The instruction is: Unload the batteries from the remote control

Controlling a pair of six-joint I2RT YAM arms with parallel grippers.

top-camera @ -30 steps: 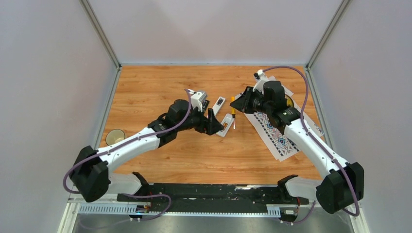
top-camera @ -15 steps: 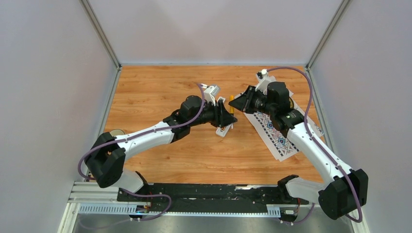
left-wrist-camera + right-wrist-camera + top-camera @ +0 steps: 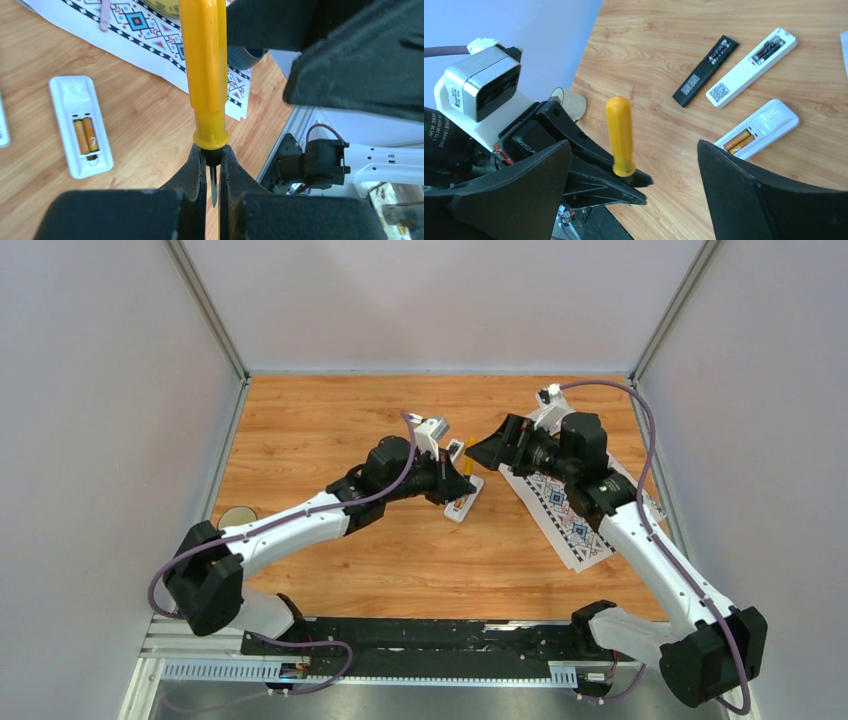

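A small white remote (image 3: 67,100) lies face down with its compartment open, two orange-gold batteries (image 3: 86,135) side by side in it. In the right wrist view the same remote (image 3: 774,117) and batteries (image 3: 738,140) lie just past the gripper. My left gripper (image 3: 212,152) is shut on the black collar of a yellow-handled screwdriver (image 3: 203,70), held above the wood next to that remote (image 3: 463,504). My right gripper (image 3: 634,145) stands wide open around the screwdriver handle (image 3: 620,132), touching nothing. From above, the left gripper (image 3: 462,480) and right gripper (image 3: 487,450) nearly meet.
A black remote (image 3: 706,70) and a longer white remote (image 3: 751,60) with dark batteries in its open back lie farther out. A patterned paper mat (image 3: 565,510) lies under the right arm. A round cup (image 3: 237,517) sits by the left wall.
The left arm reached right and its gripper closed on the screwdriver. The right gripper, shut on the screwdriver before, has opened and let it go.
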